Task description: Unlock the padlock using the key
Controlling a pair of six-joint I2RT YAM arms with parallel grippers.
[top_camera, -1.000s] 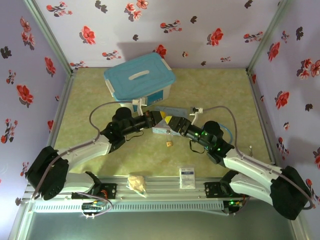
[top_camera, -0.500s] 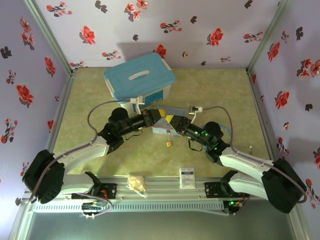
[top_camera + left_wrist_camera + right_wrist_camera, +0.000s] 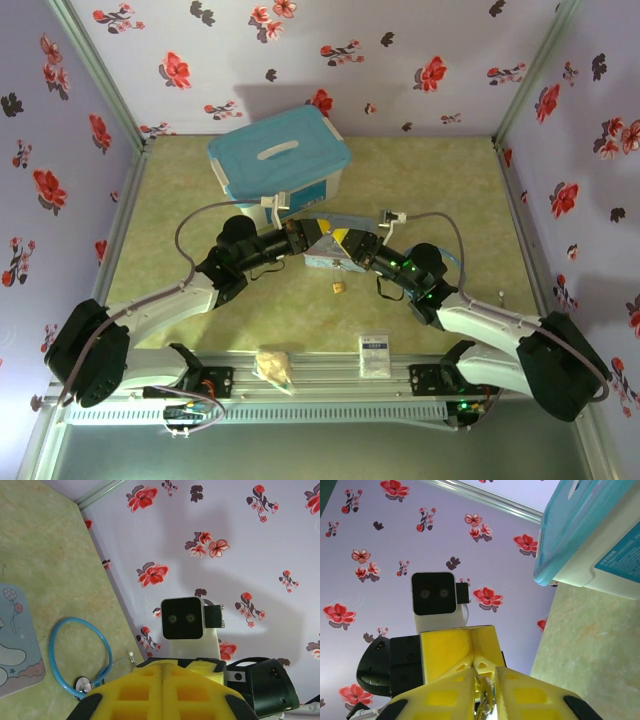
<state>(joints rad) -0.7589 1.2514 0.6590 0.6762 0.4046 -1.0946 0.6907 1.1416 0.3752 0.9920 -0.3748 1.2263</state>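
Between right jaws, key, padlock on table

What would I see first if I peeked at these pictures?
Two robot arms meet nose to nose mid-table, left gripper and right gripper with bright yellow fingers, the right closing around a small metal piece. Beyond them sits a big blue-lidded box, with red-flowered walls all around.

Bottom edge is cutting off the left tool and the right tool. Between the right tool's fingers the key is showing as a silvery sliver, mostly hiding. Left edge is cropping the cartoon tin. The stethoscope loop is disappearing behind yellow fingers. From above, the padlock is reading too small for shackle detail.
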